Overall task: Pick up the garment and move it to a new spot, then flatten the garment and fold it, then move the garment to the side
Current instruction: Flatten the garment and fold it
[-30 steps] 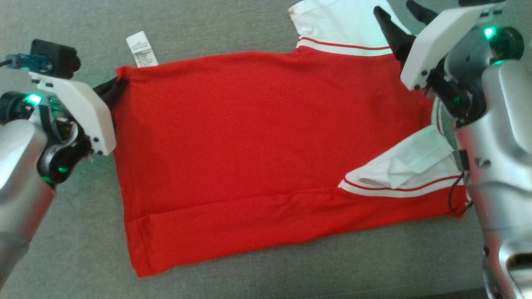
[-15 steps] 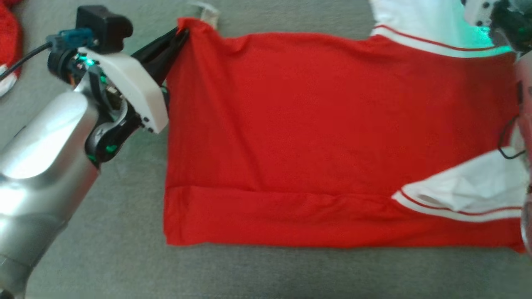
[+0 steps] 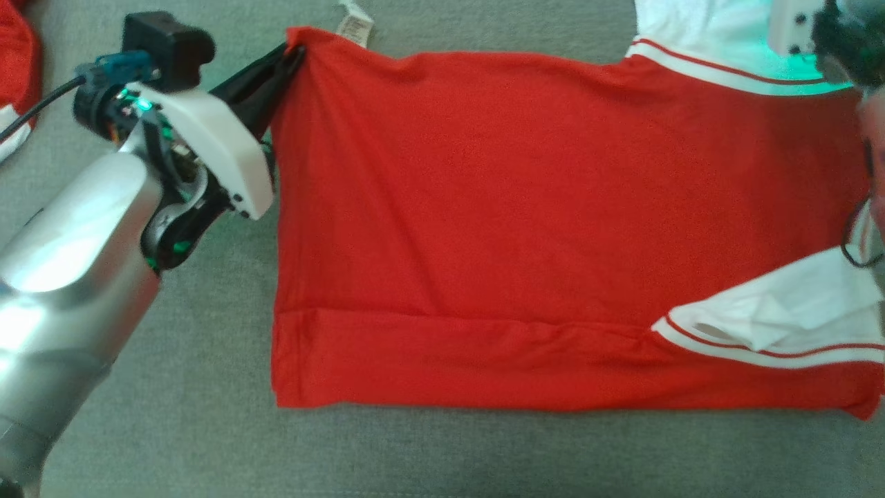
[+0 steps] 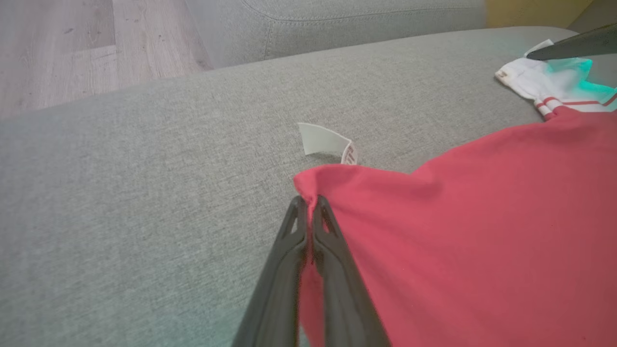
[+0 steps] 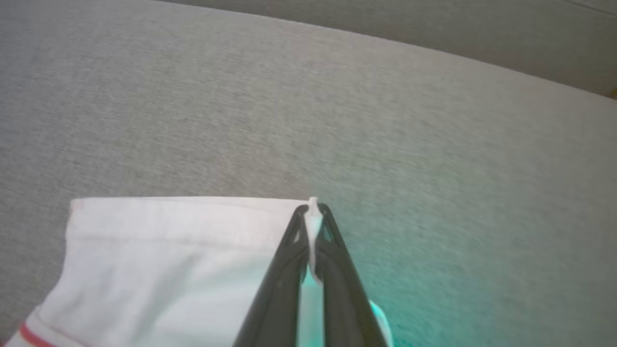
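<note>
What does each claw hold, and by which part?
The left claw holds the red fabric shirt by a hem corner; the right claw, its white sleeve edge.

Setting: domestic, most likely a living room. The work surface is a sofa seat [image 3: 173, 429] covered in grey woven upholstery. In the left wrist view a padded cushion [image 4: 366, 19] with a stitched seam rises behind the seat, and pale wood-plank floor [image 4: 58, 48] shows beyond it. A red and white garment [image 3: 518, 207] lies spread on the seat, consistent with household laundry.
</note>
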Robot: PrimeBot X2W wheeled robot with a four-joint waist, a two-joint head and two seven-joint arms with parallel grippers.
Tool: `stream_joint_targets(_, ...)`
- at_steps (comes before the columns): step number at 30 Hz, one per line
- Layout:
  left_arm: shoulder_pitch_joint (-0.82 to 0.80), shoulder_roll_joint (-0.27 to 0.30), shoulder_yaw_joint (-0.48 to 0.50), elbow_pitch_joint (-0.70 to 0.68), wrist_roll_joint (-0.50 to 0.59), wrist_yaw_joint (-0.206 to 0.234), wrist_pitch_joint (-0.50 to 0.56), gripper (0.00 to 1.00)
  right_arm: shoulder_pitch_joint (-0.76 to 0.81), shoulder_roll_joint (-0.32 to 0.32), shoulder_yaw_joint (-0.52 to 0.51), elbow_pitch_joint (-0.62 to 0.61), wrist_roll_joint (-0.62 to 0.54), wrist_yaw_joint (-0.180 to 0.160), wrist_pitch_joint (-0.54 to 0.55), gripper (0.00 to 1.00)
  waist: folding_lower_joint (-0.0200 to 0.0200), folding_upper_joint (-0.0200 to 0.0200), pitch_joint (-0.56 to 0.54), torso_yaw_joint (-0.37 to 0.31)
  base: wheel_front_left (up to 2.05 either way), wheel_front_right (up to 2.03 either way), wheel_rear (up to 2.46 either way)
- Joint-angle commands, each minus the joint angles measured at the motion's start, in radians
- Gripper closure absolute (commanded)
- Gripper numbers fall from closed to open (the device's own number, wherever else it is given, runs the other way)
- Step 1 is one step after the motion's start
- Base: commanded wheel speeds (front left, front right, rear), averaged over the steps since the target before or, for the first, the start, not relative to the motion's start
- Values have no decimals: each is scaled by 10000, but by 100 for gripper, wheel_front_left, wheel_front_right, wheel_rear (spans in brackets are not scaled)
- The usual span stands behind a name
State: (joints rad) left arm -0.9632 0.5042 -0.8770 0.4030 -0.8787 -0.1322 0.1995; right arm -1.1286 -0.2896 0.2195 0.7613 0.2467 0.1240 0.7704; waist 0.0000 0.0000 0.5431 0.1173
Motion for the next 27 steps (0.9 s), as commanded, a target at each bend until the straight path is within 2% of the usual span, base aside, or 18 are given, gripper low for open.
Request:
stream_joint_targets(1,-221,597,427,-77,27,50,-190,100,251,-111,26,-491,201,67,-237,100,0,0,-286,-213,0,0,0)
stream_joint_targets(9,519,769,522,314,-83,191,-838,100,1045,-348,-33,-1273,909,67,-1746,100,0,0,-1398,-498,0,0,0)
stream_joint_targets(16,1488,924,588,412,-238,390,-1518,100,2271,-723,320,-1962,1842,67,-2254,100,0,0,-2546,-645,0,0,0)
stream_joint_targets(21,2214,975,546,217,-338,432,-1968,100,3400,-1019,390,-2599,2430,67,-1915,100,0,0,-3105,-693,0,0,0)
stream_joint_targets(27,3077,1223,376,-73,-243,382,-2612,100,5200,-1458,273,-4242,3001,67,-504,100,0,0,-3517,-890,0,0,0)
